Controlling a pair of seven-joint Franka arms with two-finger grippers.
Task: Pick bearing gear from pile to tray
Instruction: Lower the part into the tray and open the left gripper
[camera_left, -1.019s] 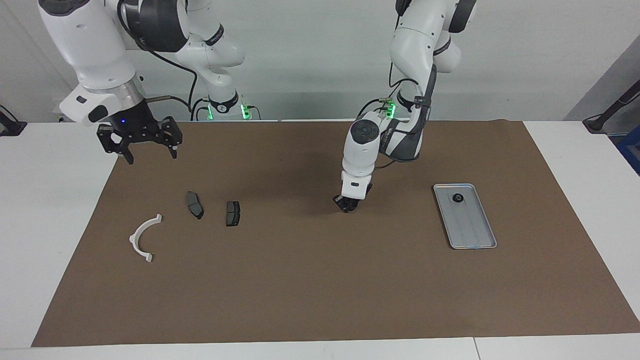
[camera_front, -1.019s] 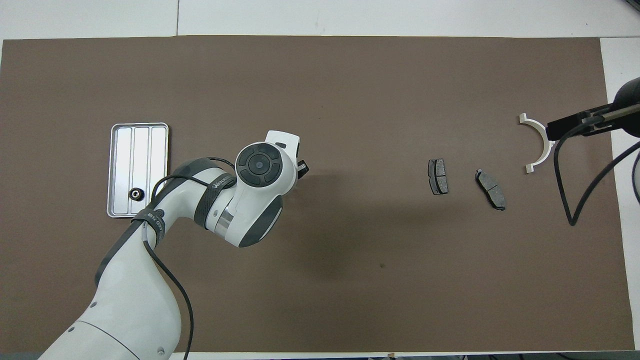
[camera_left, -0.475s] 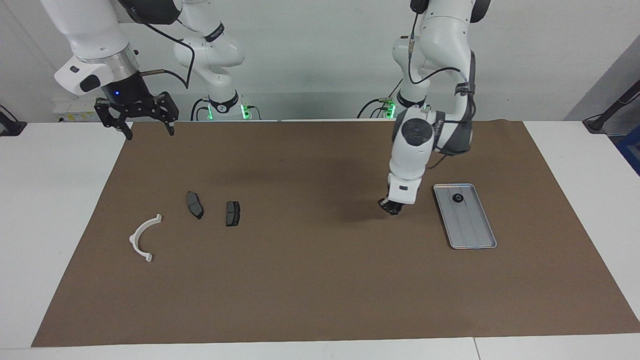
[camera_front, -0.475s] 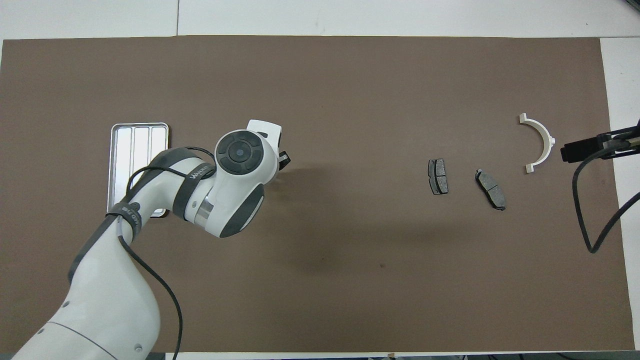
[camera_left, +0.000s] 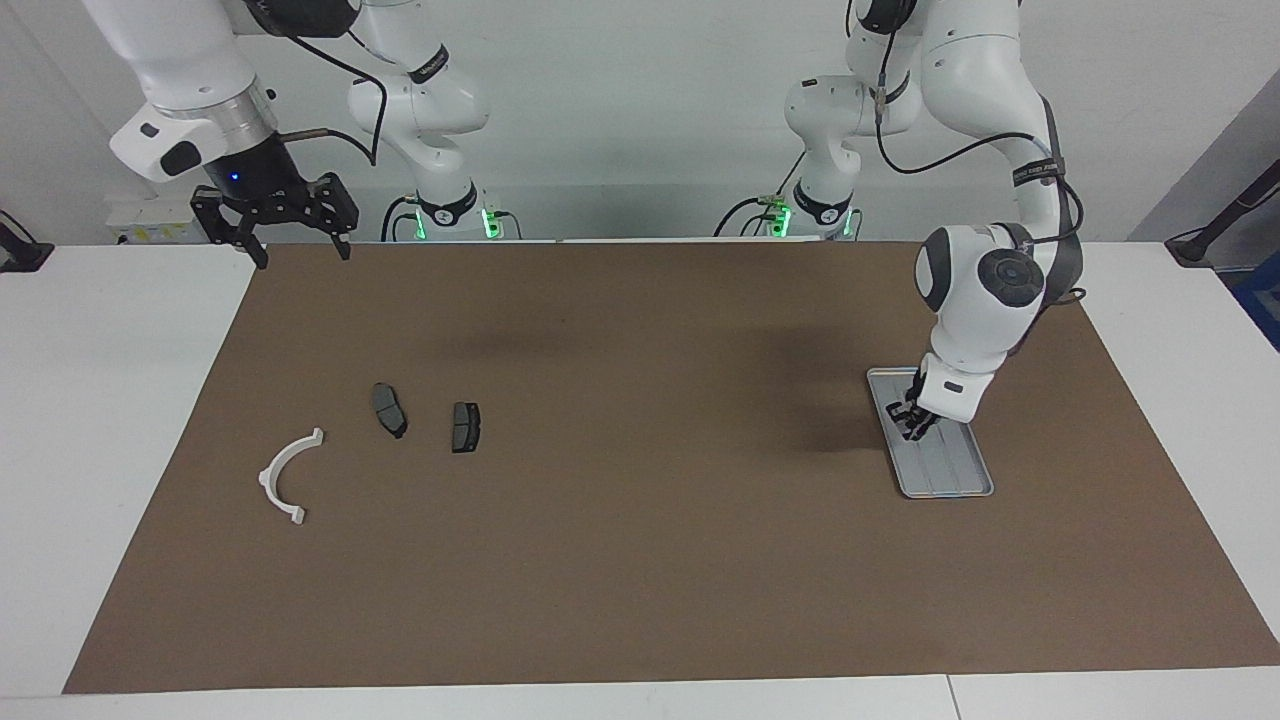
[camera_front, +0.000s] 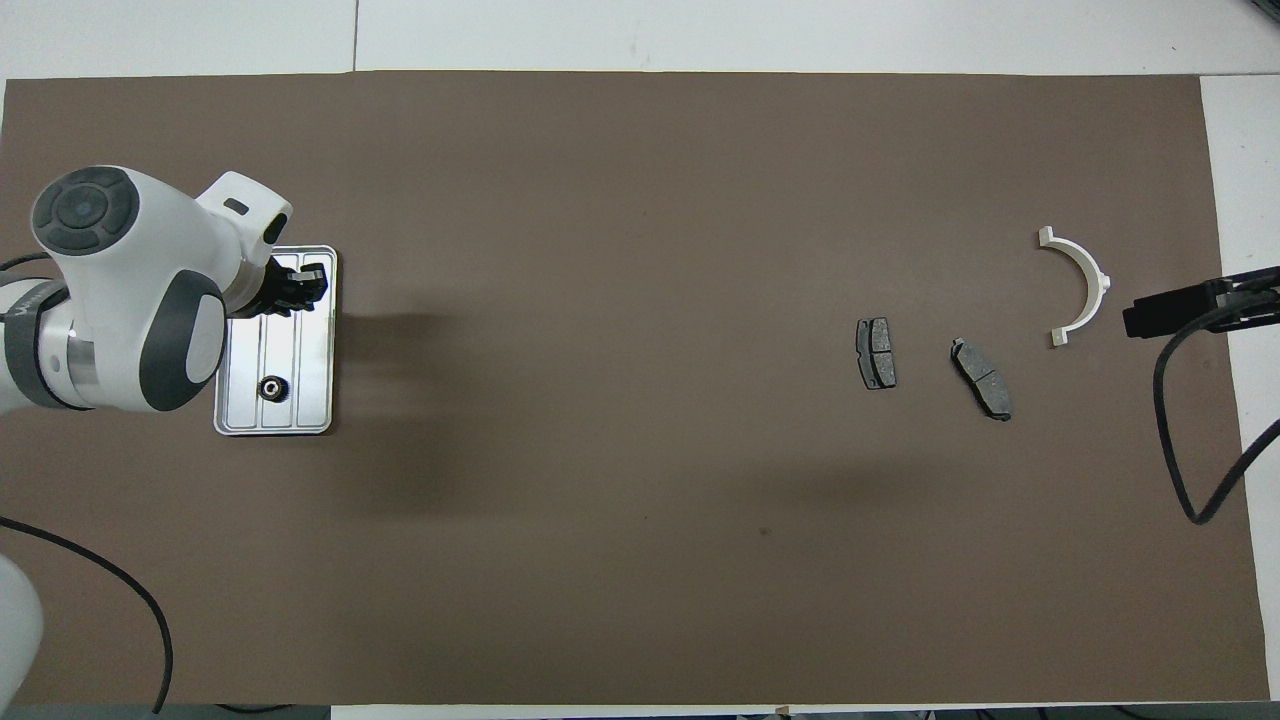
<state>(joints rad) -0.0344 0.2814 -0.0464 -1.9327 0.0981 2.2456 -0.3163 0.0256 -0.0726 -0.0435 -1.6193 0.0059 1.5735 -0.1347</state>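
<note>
The silver tray (camera_left: 950, 470) lies on the brown mat at the left arm's end; it also shows in the overhead view (camera_front: 312, 385). One small black bearing gear (camera_front: 270, 388) lies in it. My left gripper (camera_left: 914, 420) hangs low over the tray's middle, shut on a small dark round piece; it also shows in the overhead view (camera_front: 300, 285). The pile is at the right arm's end: a white half-ring bracket (camera_left: 268, 478) and two dark brake pads (camera_left: 390, 409) (camera_left: 465, 427). My right gripper (camera_left: 303, 257) is open, raised over the mat's edge beside the bracket, and waits.
The brown mat (camera_left: 640, 560) covers most of the white table. The right arm's black cable (camera_front: 1165, 430) hangs over the mat's edge beside the bracket (camera_front: 1098, 283). The brake pads (camera_front: 877, 353) (camera_front: 982, 378) lie a little apart from each other.
My left gripper has moved from over the mat's middle to over the tray, carrying the dark piece. My right gripper has barely moved.
</note>
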